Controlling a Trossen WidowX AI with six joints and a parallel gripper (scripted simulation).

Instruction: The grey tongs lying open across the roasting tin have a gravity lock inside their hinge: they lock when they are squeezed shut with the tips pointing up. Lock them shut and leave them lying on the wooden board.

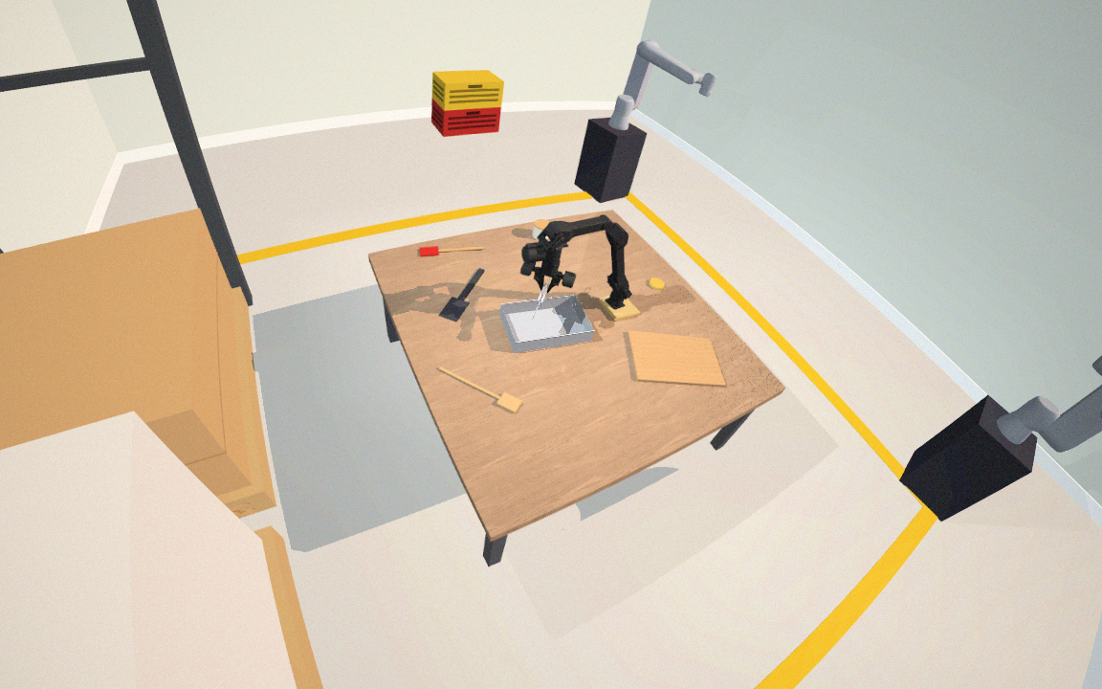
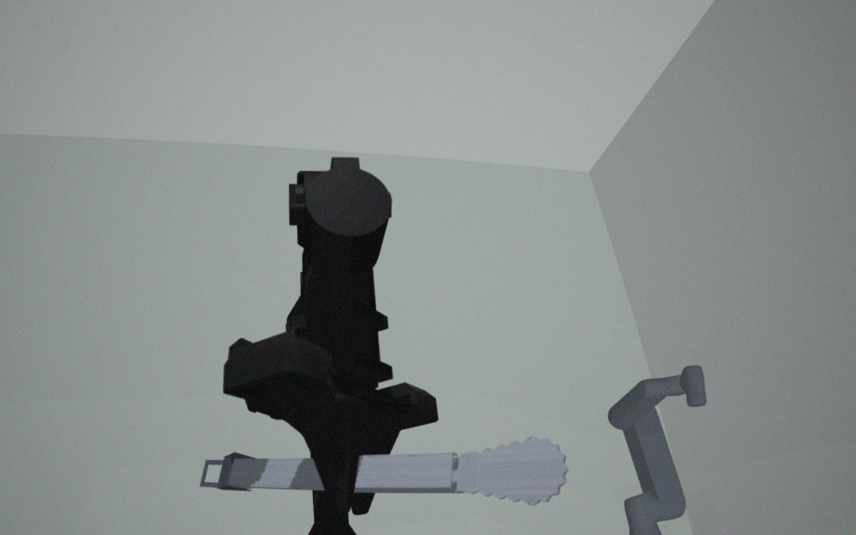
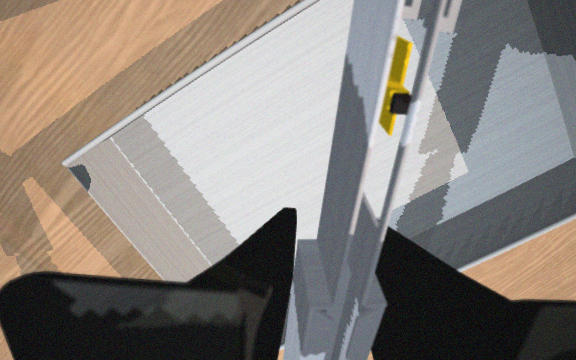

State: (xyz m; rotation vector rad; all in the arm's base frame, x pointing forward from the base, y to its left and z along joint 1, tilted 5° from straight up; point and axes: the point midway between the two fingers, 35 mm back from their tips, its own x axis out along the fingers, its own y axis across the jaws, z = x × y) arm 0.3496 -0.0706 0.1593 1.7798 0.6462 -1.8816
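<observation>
Arm (image 1: 581,226) (image 2: 345,266) is holding the grey tongs (image 1: 540,298) (image 2: 408,472) (image 3: 340,150) over the roasting tin (image 1: 551,340) (image 3: 508,227). Gripper (image 1: 546,289) (image 2: 345,505) (image 3: 323,222) is gripping the tongs, fingers pressing in from either side. In the wrist view the tong arms are running close together with a narrow gap between them, the far ends going off toward 12 o'clock. A yellow piece with a black end (image 3: 395,95) is sitting between them. Lock state: can't tell.

Exterior view: tongs are lying about level across the gripper, open loop pointing at 9 o'clock, scalloped head at 3 o'clock. So tips are pointing sideways there, not up. They're hanging from the gripper, not lying on the wooden board (image 1: 674,358).

Top view, clock centred on the tin: board is lying flat on the table (image 1: 589,445) (image 3: 13,100) at 4 o'clock, well apart from the tongs. Arm's yellow base plate (image 1: 633,315) is sitting at 3, near the tin. Yellow disc (image 1: 656,283) is lying at 2. Lidded jar (image 1: 540,223) is standing at 12, partly hidden by the arm. Red-headed tool (image 1: 429,251) is lying at 10, dark spatula (image 1: 453,306) between 9 and 10, wooden spatula (image 1: 508,402) between 7 and 8.
</observation>
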